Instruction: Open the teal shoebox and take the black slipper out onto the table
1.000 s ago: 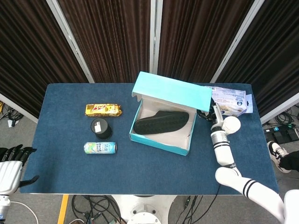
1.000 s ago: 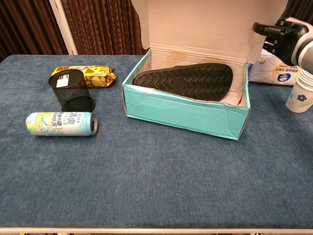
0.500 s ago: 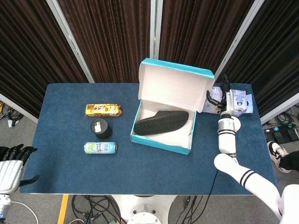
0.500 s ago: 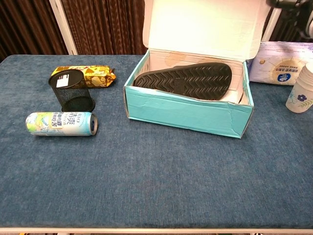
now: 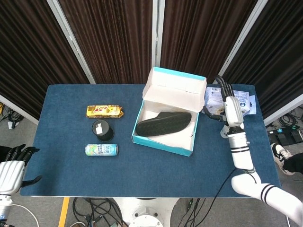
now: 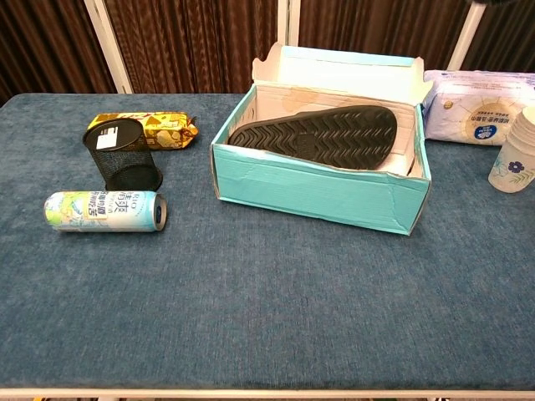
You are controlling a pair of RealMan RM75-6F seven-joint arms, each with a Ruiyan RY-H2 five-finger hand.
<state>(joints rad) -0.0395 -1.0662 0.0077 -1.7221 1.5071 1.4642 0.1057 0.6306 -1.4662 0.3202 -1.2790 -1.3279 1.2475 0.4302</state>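
Note:
The teal shoebox (image 5: pixel 161 142) (image 6: pixel 318 188) stands in the middle of the table, and its lid (image 5: pixel 174 88) (image 6: pixel 343 71) leans back behind it. Inside it the black slipper (image 5: pixel 163 124) (image 6: pixel 322 136) lies sole up. My right hand (image 5: pixel 221 100) hovers just right of the lid's edge with its fingers apart and nothing in them; whether it touches the lid I cannot tell. The chest view does not show it. My left hand (image 5: pixel 12 163) hangs open off the table's near left corner, far from the box.
Left of the box are a yellow snack bar (image 5: pixel 105 111) (image 6: pixel 155 127), a black mesh cup (image 5: pixel 102 130) (image 6: pixel 123 154) and a lying can (image 5: pixel 101 149) (image 6: pixel 104 211). A tissue pack (image 5: pixel 241 101) (image 6: pixel 476 104) and stacked paper cups (image 6: pixel 512 163) sit to its right.
The lid has swung from half-raised through upright to leaning back. My right hand rose with it, moved toward the box's back right, and left the chest view.

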